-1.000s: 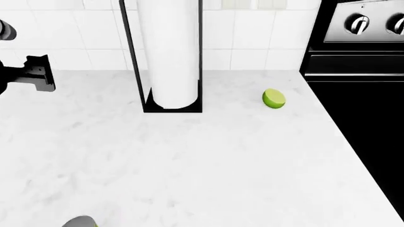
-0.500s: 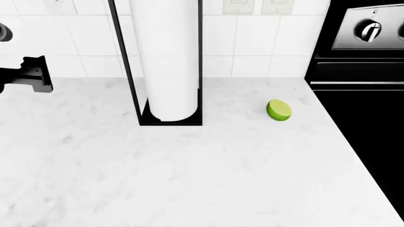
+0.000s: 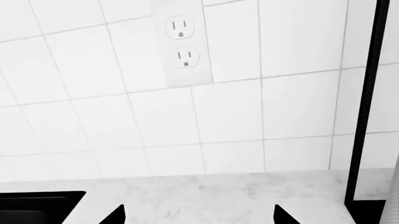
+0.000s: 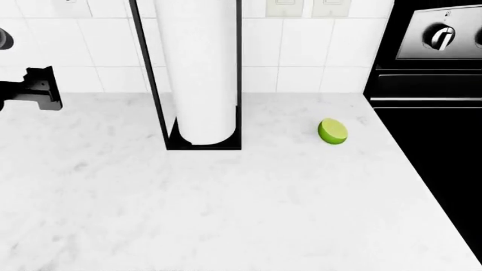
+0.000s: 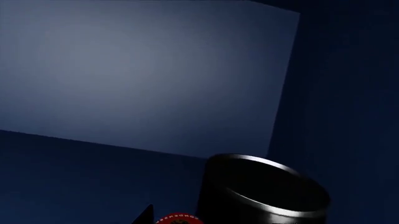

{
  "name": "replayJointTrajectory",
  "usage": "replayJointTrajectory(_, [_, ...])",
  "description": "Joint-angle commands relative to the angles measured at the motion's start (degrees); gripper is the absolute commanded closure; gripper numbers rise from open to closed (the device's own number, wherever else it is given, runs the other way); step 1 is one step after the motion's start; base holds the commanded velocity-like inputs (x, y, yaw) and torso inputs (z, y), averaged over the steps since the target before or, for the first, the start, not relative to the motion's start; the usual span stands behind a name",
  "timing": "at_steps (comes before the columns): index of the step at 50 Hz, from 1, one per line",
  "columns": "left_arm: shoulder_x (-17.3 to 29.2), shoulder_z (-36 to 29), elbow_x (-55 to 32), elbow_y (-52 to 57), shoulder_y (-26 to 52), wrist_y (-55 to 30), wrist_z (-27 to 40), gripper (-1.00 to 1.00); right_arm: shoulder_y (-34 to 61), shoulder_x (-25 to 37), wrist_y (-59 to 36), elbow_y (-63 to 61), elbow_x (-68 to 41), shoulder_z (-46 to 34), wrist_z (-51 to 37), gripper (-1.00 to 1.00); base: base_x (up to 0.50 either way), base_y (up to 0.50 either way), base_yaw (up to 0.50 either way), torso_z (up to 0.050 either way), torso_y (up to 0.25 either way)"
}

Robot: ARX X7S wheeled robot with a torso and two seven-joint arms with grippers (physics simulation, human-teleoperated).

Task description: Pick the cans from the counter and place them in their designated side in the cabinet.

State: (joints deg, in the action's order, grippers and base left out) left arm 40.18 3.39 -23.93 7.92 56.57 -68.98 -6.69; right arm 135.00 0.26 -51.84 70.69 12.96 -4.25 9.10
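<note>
Our view has steadied, lime (image 4: 332, 131) at roll's (image 4: 202, 68) three o'clock. Left gripper (image 3: 198, 218) is spread; right gripper's (image 5: 147, 213) grip we cannot tell. One can (image 5: 265, 191) seemingly sits in the cabinet (image 5: 124, 84).

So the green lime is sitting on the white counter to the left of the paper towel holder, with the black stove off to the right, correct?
Not quite. In the head view the lime lies on the counter to the right of the paper towel holder, between it and the black stove. The rest is right.

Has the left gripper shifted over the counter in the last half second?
No. In the head view the left gripper sits at the same spot relative to the paper towel holder and counter.
</note>
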Motion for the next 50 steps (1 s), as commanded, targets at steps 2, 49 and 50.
replayJointTrajectory(2, [0.4, 0.4, -0.4, 0.4, 0.0, -0.5, 0.0, -1.0, 0.0, 0.3, -1.2, 1.4, 1.7, -0.6, -0.1, 1.0, 0.0, 0.0, 0.0, 0.0, 0.0])
replayJointTrajectory(49, [-0.2, 0.2, -0.6, -0.8, -0.7, 1.1, 0.2, -1.0, 0.0, 0.1, 2.9, 1.2, 2.8, -0.6, -0.1, -1.0, -0.05, 0.0, 0.0, 0.0, 0.0])
replayJointTrajectory(50, [-0.2, 0.2, -0.7, -0.8, -0.7, 1.1, 0.2, -1.0, 0.0, 0.1, 3.0, 1.2, 2.7, -0.7, -0.1, -1.0, -0.3, 0.0, 0.0, 0.0, 0.0])
